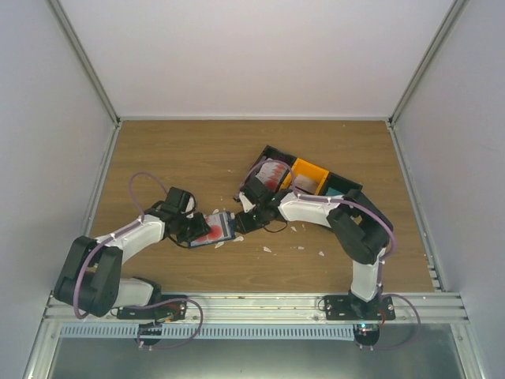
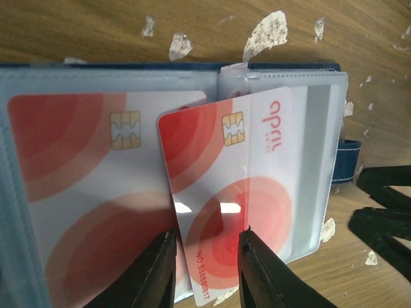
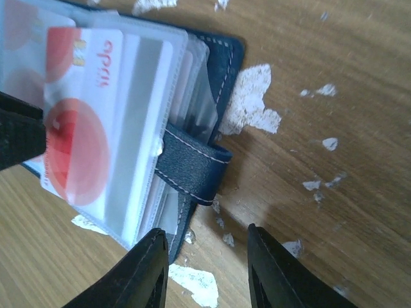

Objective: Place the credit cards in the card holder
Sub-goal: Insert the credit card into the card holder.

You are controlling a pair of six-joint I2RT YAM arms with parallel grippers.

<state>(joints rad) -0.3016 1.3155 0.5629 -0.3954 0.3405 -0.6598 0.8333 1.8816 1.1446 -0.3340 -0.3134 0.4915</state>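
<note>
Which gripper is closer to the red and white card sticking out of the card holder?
Left. The left gripper is right over that card at its near edge; the right gripper hangs beyond the card holder on its strap side, off the card.
</note>
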